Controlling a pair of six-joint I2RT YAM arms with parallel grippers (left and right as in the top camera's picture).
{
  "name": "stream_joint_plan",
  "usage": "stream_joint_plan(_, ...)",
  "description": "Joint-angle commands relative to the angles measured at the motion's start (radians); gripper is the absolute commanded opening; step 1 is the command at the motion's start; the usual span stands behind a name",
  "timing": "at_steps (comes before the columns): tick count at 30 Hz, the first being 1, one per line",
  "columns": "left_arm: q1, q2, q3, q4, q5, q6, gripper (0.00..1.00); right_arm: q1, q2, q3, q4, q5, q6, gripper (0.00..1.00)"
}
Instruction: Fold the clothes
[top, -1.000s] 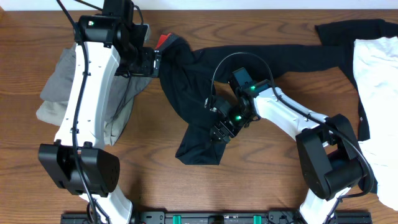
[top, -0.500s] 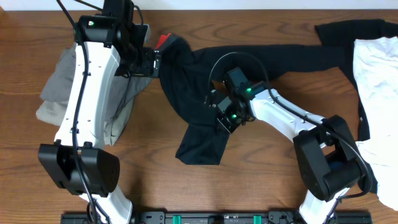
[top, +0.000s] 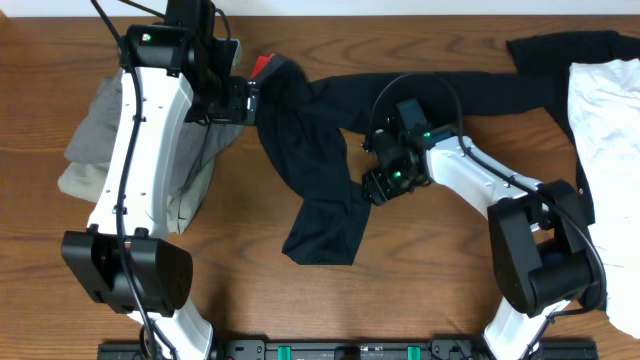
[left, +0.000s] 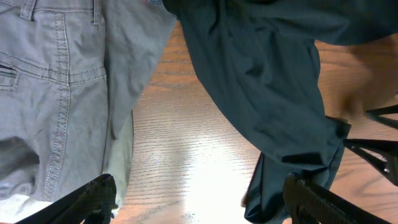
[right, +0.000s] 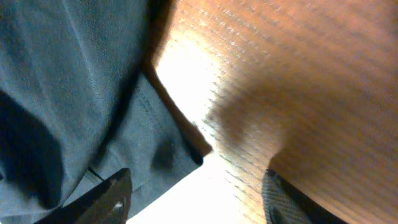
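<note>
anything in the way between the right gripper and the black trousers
Nothing visible. The right gripper is open and sits right at the edge of the black trousers, with only bare wooden table beside that edge.

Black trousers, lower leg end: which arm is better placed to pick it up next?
Right, likely: the right gripper is open beside that leg of the black trousers; the left gripper, also open, sits by the waistband.

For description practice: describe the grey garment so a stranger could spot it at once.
On the left part of the wooden table, look under the left arm. There lies a crumpled grey garment; unlike the black trousers beside it, it is pale, with stitched pockets.
</note>
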Motion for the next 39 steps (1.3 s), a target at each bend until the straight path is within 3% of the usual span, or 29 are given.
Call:
stream_joint_plan(1, 0.004, 0.01, -0.006, -0.003, -0.008, 0.003, 0.88, 0.02, -0.006, -0.044, 0.029, -0.055, 0.019, 0.61)
stream_joint_plan(6, 0.004, 0.01, -0.006, -0.002, -0.008, 0.003, 0.88, 0.033, -0.006, -0.06, 0.058, -0.071, 0.018, 0.36)
stream_joint_plan(9, 0.004, 0.01, -0.006, -0.001, -0.008, 0.003, 0.88, 0.032, -0.006, -0.059, 0.056, -0.069, 0.006, 0.08)
stream_joint_plan(11, 0.004, 0.01, -0.006, -0.001, -0.008, 0.003, 0.88, 0.024, -0.016, -0.056, 0.045, -0.044, 0.003, 0.01)
stream_joint_plan(14, 0.004, 0.01, -0.006, -0.001, -0.008, 0.003, 0.88, -0.001, -0.061, -0.032, -0.024, 0.073, 0.031, 0.01)
stream_joint_plan(18, 0.004, 0.01, -0.006, 0.007, -0.008, 0.003, 0.88, -0.05, -0.193, 0.055, -0.219, 0.486, 0.156, 0.01)
stream_joint_plan(21, 0.004, 0.01, -0.006, 0.021, -0.008, 0.003, 0.88, -0.09, -0.293, 0.11, -0.313, 0.668, 0.215, 0.02)
stream_joint_plan(28, 0.004, 0.01, -0.006, 0.026, -0.008, 0.003, 0.88, -0.238, -0.464, 0.121, -0.396, 0.717, 0.363, 0.01)
stream_joint_plan(33, 0.004, 0.01, -0.006, 0.027, -0.008, 0.003, 0.88, -0.361, -0.475, 0.12, -0.476, 0.78, 0.451, 0.02)
stream_joint_plan(39, 0.004, 0.01, -0.006, 0.027, -0.008, 0.003, 0.88, -0.453, -0.474, 0.12, -0.52, 0.676, 0.466, 0.01)
